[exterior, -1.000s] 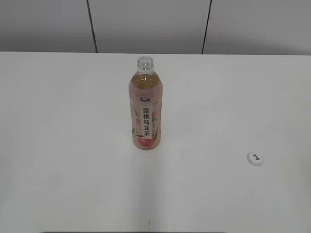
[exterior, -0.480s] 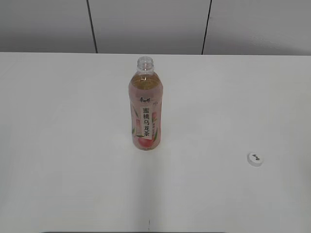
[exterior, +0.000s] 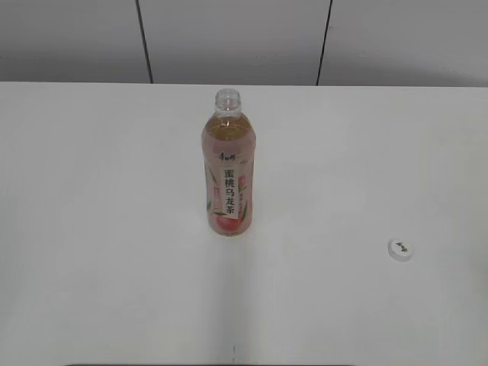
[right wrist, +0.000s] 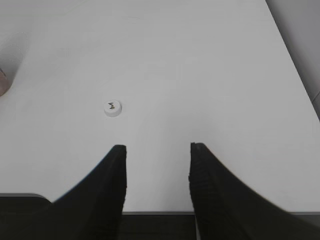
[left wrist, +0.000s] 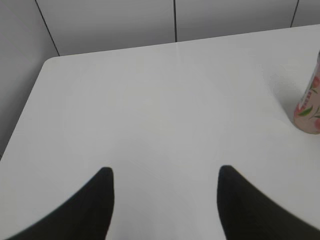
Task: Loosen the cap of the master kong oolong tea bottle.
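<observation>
The master kong oolong tea bottle (exterior: 228,168) stands upright in the middle of the white table, its neck open with no cap on it. Its base shows at the right edge of the left wrist view (left wrist: 310,107). The small white cap (exterior: 400,249) lies flat on the table to the bottom right of the bottle, and shows in the right wrist view (right wrist: 113,108). My left gripper (left wrist: 165,172) is open and empty, over bare table left of the bottle. My right gripper (right wrist: 157,148) is open and empty, near the table's front edge, short of the cap.
The white table (exterior: 114,229) ends at a grey panelled wall (exterior: 229,38) at the back. The table's left edge and rounded corner (left wrist: 47,62) show in the left wrist view. The front edge (right wrist: 160,212) shows in the right wrist view.
</observation>
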